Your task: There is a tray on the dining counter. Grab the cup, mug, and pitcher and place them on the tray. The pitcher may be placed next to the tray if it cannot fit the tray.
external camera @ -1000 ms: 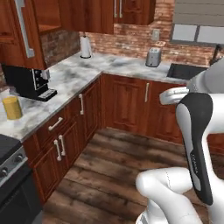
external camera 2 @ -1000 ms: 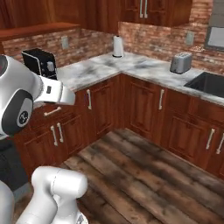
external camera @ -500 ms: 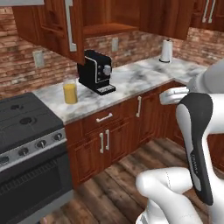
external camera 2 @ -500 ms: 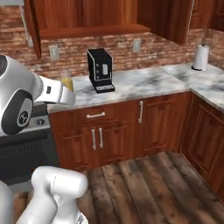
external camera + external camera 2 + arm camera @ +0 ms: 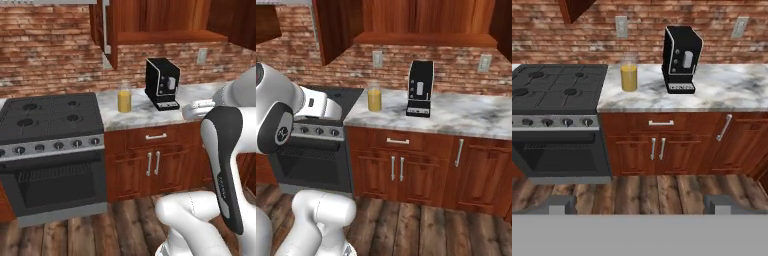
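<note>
Hand view: pitcher (image 5: 629,76) on marble worktop (image 5: 722,95) beside stove (image 5: 557,90); hand (image 5: 639,204) wide open, empty.

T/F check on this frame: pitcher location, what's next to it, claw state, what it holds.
1. The pitcher stands on the marble worktop between the stove and the coffee machine. True.
2. The pitcher is empty. False: it holds orange-yellow liquid.
3. The claw is shut on the pitcher. False: it is open, far from the worktop, holding nothing.
4. The pitcher is upright. True.
5. The coffee machine sits on the stove. False: it is on the worktop.
</note>
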Robot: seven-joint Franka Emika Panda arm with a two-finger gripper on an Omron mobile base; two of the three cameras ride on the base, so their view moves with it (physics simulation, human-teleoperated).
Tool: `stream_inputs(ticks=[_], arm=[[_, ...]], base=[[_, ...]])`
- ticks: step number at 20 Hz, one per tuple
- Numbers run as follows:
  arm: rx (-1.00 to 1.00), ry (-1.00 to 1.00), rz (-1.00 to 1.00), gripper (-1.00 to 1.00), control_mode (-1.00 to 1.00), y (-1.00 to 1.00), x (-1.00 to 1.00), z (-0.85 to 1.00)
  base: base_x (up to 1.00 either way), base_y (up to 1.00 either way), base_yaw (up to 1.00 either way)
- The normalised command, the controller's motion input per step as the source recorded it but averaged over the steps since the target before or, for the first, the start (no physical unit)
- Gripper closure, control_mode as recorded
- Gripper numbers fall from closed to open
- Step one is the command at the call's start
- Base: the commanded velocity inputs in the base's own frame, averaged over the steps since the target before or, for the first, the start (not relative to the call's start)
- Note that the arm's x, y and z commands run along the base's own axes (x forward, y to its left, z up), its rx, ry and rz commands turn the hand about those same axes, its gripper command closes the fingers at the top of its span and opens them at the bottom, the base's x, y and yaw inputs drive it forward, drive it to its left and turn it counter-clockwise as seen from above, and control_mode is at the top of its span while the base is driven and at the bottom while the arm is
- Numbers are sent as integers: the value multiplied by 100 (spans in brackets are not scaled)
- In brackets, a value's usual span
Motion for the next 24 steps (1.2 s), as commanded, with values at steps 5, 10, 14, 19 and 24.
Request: stream_inputs(ticks=[5,10,14,19,24], arm=[[0,0,0,-100,100,0,0,0],[0,0,0,-100,100,0,0,0],[0,0,0,-100,100,0,0,0],[0,0,0,-100,100,0,0,0],[0,0,0,-100,100,0,0,0]], base=[[6,-88,58],[12,-82,34],[31,-49,11],[46,-4,3],[56,36,-1]])
